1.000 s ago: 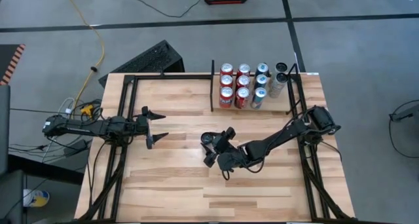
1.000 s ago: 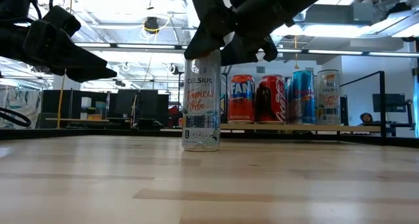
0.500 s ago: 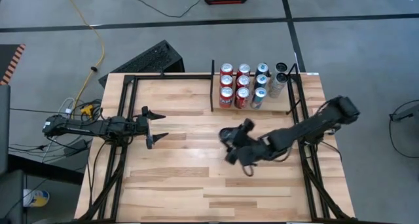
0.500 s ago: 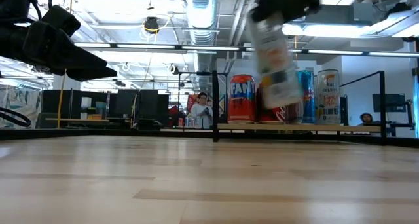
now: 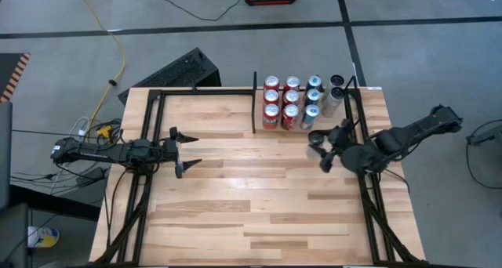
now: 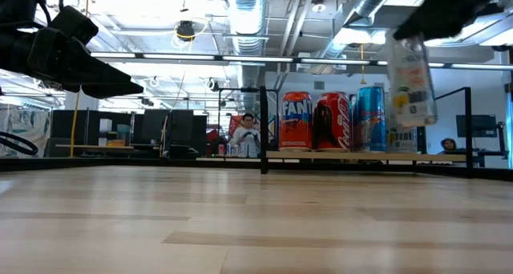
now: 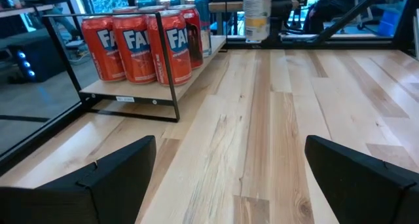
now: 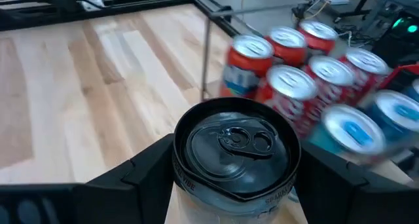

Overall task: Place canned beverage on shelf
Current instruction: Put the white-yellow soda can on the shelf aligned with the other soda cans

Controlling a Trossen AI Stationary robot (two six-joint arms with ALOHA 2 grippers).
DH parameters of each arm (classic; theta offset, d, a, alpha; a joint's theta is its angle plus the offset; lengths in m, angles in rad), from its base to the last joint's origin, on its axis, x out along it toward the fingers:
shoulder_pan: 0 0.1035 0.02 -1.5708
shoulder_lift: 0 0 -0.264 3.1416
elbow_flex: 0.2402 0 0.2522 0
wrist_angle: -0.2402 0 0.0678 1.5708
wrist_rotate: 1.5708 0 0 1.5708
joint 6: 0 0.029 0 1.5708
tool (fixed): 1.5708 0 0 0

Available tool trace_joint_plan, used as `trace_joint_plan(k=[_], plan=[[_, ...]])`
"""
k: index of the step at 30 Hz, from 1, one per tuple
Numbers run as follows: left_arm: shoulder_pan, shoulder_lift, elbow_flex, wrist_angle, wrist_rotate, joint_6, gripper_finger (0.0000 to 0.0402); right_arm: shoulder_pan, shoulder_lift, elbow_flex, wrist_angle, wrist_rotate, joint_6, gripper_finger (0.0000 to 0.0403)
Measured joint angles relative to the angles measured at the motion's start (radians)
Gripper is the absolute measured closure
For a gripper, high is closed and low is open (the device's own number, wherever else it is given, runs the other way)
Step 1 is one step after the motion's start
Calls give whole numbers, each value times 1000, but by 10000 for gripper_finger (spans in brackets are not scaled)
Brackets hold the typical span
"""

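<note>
Right gripper [image 5: 321, 148] clenched on a tall pale aluminium can with black lid [image 8: 234, 160], held off the table, clearly lifted for carrying toward the light wooden shelf with black tube frame [image 5: 343, 133] just beyond the fingers. Can nearly upright, long axis vertical with a slight tilt, lid facing up. Red and blue cans [image 5: 289, 101] already filling the rows ahead. Left gripper [image 5: 185, 150] open, empty, waiting well apart.
</note>
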Motion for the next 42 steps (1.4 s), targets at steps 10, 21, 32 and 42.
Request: trace_joint_plan(k=[10,21,32,42], plan=[[0,0,0,0,0,3,24,-74,-305,-104,-128,102,-47,123],[0,0,0,0,0,-2,24,-238,-379,-179,-95,137,-45,123],[0,0,0,0,1,4,24,-392,-371,-210,-60,118,-1,123],[0,0,0,0,1,-2,24,-499,-344,-274,28,117,16,123]])
